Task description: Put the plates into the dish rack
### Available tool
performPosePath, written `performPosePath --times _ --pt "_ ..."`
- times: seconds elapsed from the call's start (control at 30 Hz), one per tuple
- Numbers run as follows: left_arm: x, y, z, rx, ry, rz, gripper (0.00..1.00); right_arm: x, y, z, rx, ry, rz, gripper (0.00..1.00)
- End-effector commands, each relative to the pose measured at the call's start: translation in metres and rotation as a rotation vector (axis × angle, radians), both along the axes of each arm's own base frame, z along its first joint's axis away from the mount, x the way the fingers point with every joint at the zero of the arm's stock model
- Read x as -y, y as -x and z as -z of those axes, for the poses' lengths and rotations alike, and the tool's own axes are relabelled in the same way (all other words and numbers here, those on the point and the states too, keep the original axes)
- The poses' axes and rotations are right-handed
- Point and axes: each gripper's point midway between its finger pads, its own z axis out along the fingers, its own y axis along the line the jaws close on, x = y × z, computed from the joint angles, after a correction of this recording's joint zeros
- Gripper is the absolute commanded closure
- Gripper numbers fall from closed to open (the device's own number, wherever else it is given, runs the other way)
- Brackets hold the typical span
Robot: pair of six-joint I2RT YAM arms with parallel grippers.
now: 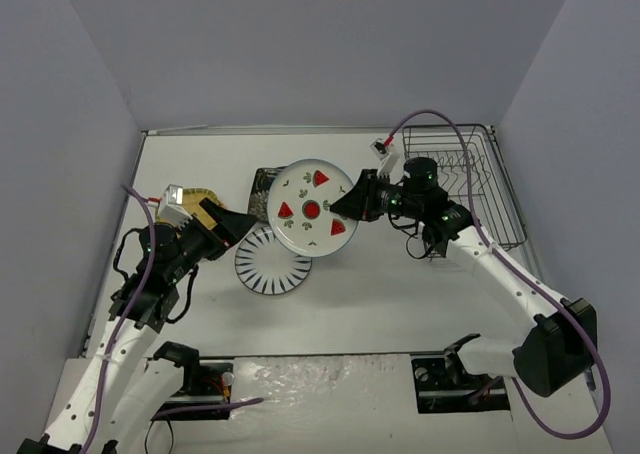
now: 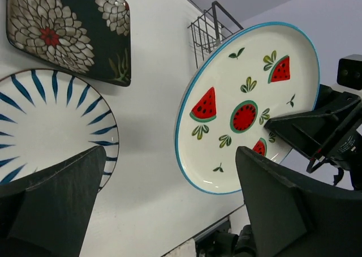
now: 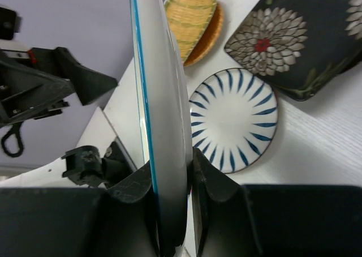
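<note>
My right gripper (image 1: pixel 352 206) is shut on the right rim of the white watermelon plate (image 1: pixel 312 209) and holds it tilted above the table. In the right wrist view the plate (image 3: pixel 164 93) stands edge-on between the jaws of that gripper (image 3: pixel 169 172). My left gripper (image 1: pixel 236 224) is open and empty, left of that plate (image 2: pixel 243 110). The white striped plate (image 1: pixel 272 261) lies flat below it, and the black floral plate (image 1: pixel 264 184) behind it. The yellow woven plate (image 3: pixel 192 16) lies on the orange-brown one (image 3: pixel 214 35). The black wire dish rack (image 1: pixel 480 204) stands at the right with no plates in it.
Grey walls close in the table on the left, back and right. The right arm's purple cable (image 1: pixel 445 119) arcs over the rack. The rack's corner also shows in the left wrist view (image 2: pixel 212 30). The red-rimmed beige plate is out of view.
</note>
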Motion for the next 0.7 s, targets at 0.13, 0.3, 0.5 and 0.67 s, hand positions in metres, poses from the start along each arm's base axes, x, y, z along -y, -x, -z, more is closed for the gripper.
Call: performPosePath --times 0.13,0.3,0.5,0.67 --pt "-0.061 0.011 -0.016 0.010 -0.500 -0.093 0.03 0.075 -0.051 -0.117 0.426 0.128 0.292 1.00" --pt "-0.082 0.020 0.014 -0.115 -0.680 -0.072 0.03 0.136 -0.083 -0.120 0.513 0.360 0.478 1.00" --pt "-0.084 0.019 0.043 -0.138 -0.739 -0.037 0.03 0.224 -0.120 -0.130 0.592 0.667 0.682 1.00" --pt "-0.080 0.016 0.064 -0.126 -0.765 0.015 0.03 0.294 -0.147 -0.123 0.545 0.796 0.826 1.00"
